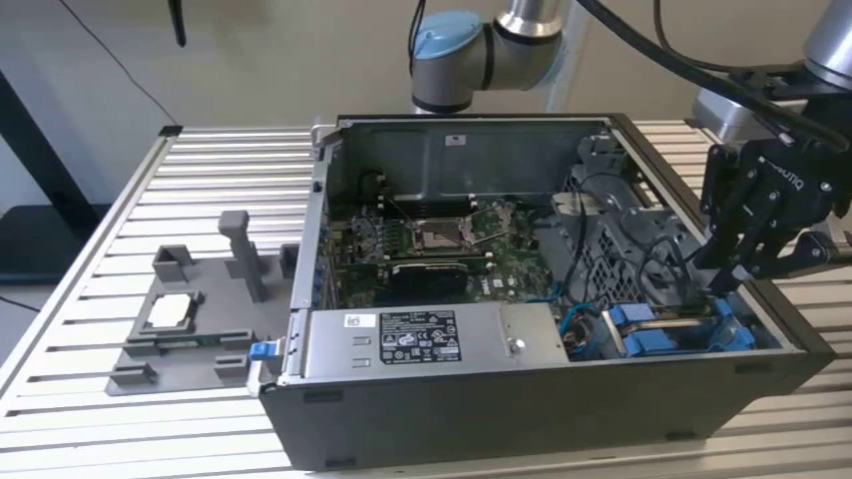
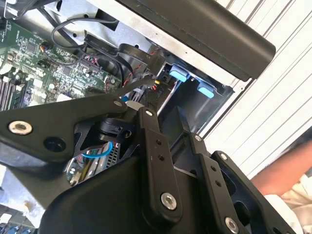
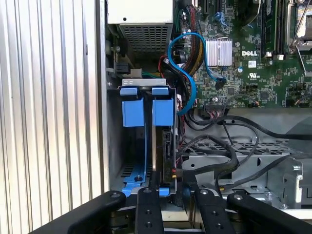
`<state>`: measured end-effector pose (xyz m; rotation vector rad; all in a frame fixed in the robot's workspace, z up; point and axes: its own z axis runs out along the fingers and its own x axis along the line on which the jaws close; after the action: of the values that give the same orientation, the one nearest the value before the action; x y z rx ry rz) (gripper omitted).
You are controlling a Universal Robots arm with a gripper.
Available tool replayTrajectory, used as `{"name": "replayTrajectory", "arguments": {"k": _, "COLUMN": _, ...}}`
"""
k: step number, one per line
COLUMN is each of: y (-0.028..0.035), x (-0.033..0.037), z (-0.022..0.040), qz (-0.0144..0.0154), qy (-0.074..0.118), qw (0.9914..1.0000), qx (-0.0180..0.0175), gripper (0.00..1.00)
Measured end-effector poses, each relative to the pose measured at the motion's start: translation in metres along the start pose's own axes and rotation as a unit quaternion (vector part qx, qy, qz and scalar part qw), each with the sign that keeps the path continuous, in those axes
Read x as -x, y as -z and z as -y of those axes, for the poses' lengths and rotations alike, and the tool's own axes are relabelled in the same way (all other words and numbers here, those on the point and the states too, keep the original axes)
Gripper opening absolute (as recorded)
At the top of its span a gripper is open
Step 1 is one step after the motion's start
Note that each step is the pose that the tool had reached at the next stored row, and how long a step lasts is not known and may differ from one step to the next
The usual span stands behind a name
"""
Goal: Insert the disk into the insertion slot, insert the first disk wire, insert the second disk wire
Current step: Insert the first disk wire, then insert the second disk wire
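Observation:
The disk (image 3: 167, 146) stands on edge in its blue carrier (image 3: 163, 112) inside the insertion slot (image 3: 146, 84), a grey metal drive cage at the case's front corner on the exterior view's right (image 1: 637, 321). An empty blue carrier (image 3: 132, 112) fills the bay beside it. My black gripper (image 1: 715, 287) hangs just above the cage's end. It is partly open at a black disk wire (image 3: 204, 168), whose plug with red and yellow leads (image 3: 173, 171) lies against the disk's connector edge. In the second wrist view the gripper (image 2: 163, 112) sits below the same wire (image 2: 131, 84).
The open computer case (image 1: 533, 399) rests on a slatted metal table (image 1: 107, 200). Inside are the motherboard (image 1: 426, 239), a silver power-supply box (image 1: 399, 339) and a looping blue cable (image 3: 187, 63). A grey fixture (image 1: 187, 319) stands beside the case. A person's arm (image 2: 287, 175) is nearby.

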<state>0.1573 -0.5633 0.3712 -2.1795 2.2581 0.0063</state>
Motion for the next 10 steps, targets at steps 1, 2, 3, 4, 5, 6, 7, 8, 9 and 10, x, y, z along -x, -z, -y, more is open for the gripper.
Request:
{"name": "replayTrajectory", "arguments": {"k": 1, "y": 0.0000, "x": 0.0000, "z": 0.0001, "qz": 0.0000, "qy": 0.000, "qw": 1.00000, "qx": 0.0001, "gripper": 0.33}}
{"name": "replayTrajectory", "arguments": {"k": 2, "y": 0.0003, "x": 0.0002, "z": 0.0021, "qz": -0.0001, "qy": 0.000, "qw": 1.00000, "qx": 0.0020, "gripper": 0.33}}
{"name": "replayTrajectory", "arguments": {"k": 3, "y": 0.0009, "x": 0.0002, "z": 0.0039, "qz": 0.0000, "qy": 0.000, "qw": 0.99999, "qx": 0.0046, "gripper": 0.33}}
{"name": "replayTrajectory", "arguments": {"k": 4, "y": 0.0017, "x": 0.0002, "z": 0.0057, "qz": 0.0006, "qy": 0.000, "qw": 0.99997, "qx": 0.0071, "gripper": 0.33}}
{"name": "replayTrajectory", "arguments": {"k": 5, "y": 0.0027, "x": 0.0003, "z": 0.0076, "qz": 0.0015, "qy": 0.000, "qw": 0.99995, "qx": 0.0095, "gripper": 0.33}}
{"name": "replayTrajectory", "arguments": {"k": 6, "y": 0.0039, "x": 0.0004, "z": 0.0095, "qz": 0.0029, "qy": 0.000, "qw": 0.99993, "qx": 0.0112, "gripper": 0.33}}
{"name": "replayTrajectory", "arguments": {"k": 7, "y": 0.0053, "x": 0.0004, "z": 0.0111, "qz": 0.0048, "qy": 0.000, "qw": 0.99992, "qx": 0.0121, "gripper": 0.33}}
{"name": "replayTrajectory", "arguments": {"k": 8, "y": 0.0069, "x": 0.0005, "z": 0.0126, "qz": 0.0069, "qy": 0.000, "qw": 0.99990, "qx": 0.0125, "gripper": 0.33}}
{"name": "replayTrajectory", "arguments": {"k": 9, "y": 0.0084, "x": 0.0006, "z": 0.0137, "qz": 0.0102, "qy": 0.000, "qw": 0.99987, "qx": 0.0127, "gripper": 0.33}}
{"name": "replayTrajectory", "arguments": {"k": 10, "y": 0.0093, "x": 0.0006, "z": 0.0150, "qz": 0.0147, "qy": 0.001, "qw": 0.99981, "qx": 0.0129, "gripper": 0.33}}
